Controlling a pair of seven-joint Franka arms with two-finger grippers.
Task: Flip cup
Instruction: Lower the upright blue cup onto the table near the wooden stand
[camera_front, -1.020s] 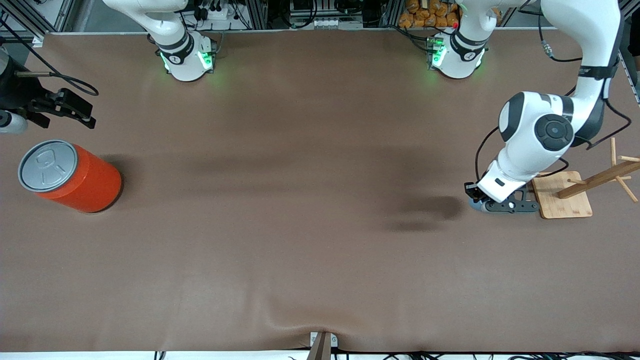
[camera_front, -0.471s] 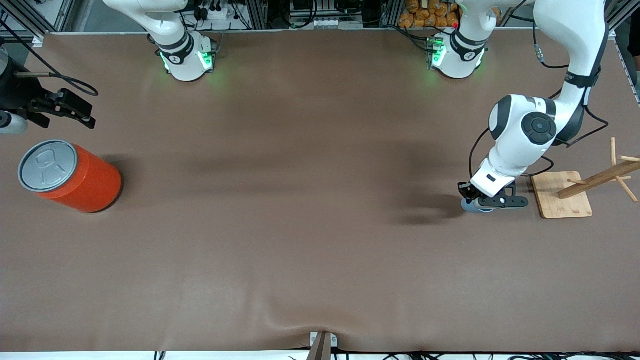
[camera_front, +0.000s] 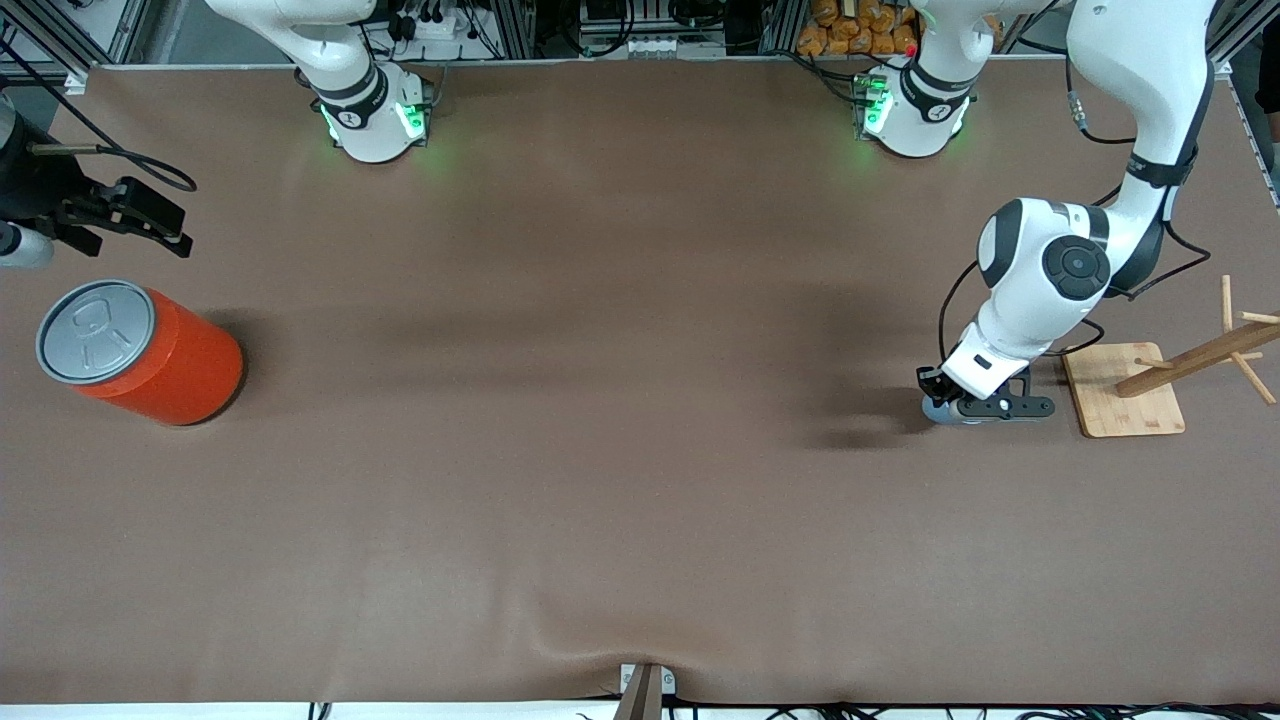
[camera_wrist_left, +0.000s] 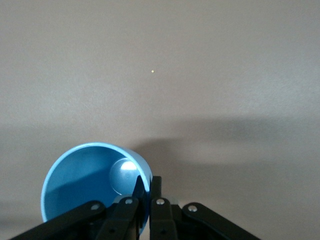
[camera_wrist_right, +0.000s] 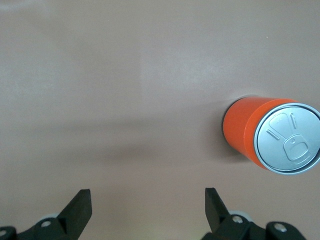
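With the left end effector (camera_wrist_left: 146, 192) pinching only the cup (camera_wrist_left: 90, 185) rim's 3 o'clock edge, and the right end effector (camera_wrist_right: 147, 210) waiting spread, the cup could slip while turning.

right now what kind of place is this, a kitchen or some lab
Most likely a robotics lab. Two white arms are bolted along one edge of a brown-covered table, aluminium framing and cabling run by their bases, and only test props sit out: a small light-blue cup, a large orange can and a wooden mug stand.
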